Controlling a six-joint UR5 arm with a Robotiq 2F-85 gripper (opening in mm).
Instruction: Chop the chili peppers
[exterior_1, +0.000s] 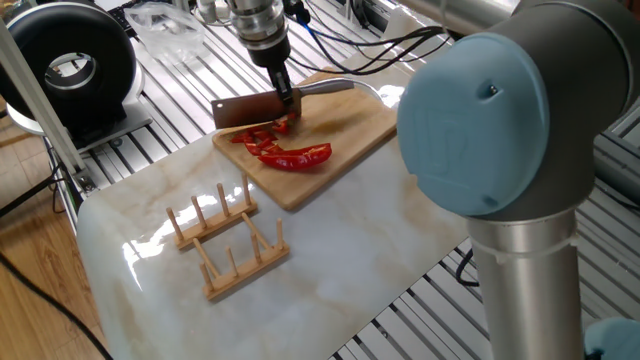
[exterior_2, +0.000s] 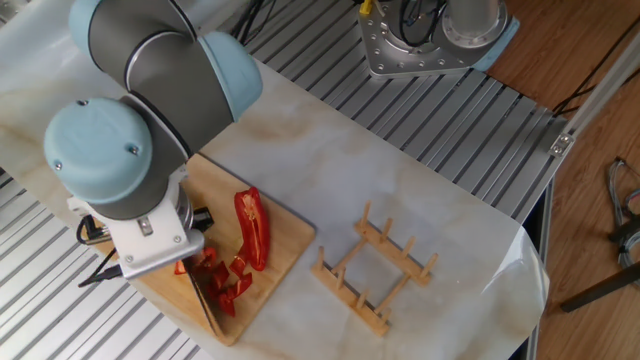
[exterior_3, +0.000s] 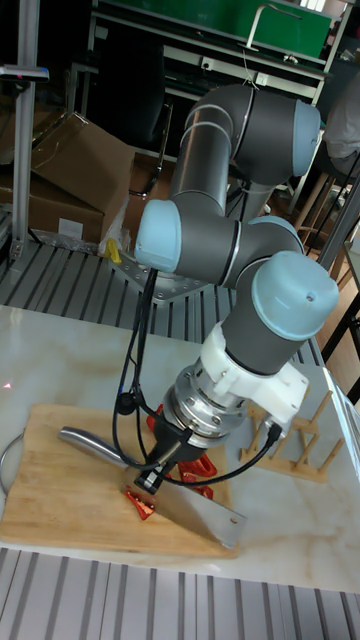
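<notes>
A long red half of the chili peppers (exterior_1: 297, 157) lies across the wooden cutting board (exterior_1: 345, 135), with small cut bits (exterior_1: 255, 137) at its left end. My gripper (exterior_1: 286, 100) is shut on a cleaver-style knife (exterior_1: 243, 111), its blade standing over the cut bits and its metal handle (exterior_1: 330, 86) pointing right. In the other fixed view my wrist hides the gripper; the long half (exterior_2: 252, 230) and the bits (exterior_2: 228, 285) show beside the blade edge (exterior_2: 205, 308). In the tall view the gripper (exterior_3: 158, 470) holds the blade (exterior_3: 200, 507) near red bits (exterior_3: 138, 503).
A wooden rack with upright pegs (exterior_1: 225, 240) stands on the marble top in front of the board, also seen as the rack (exterior_2: 375, 272). A black round device (exterior_1: 70, 65) sits at the far left. Slatted metal table surrounds the marble slab. The arm's base (exterior_2: 430, 40) is at the back in the tall view.
</notes>
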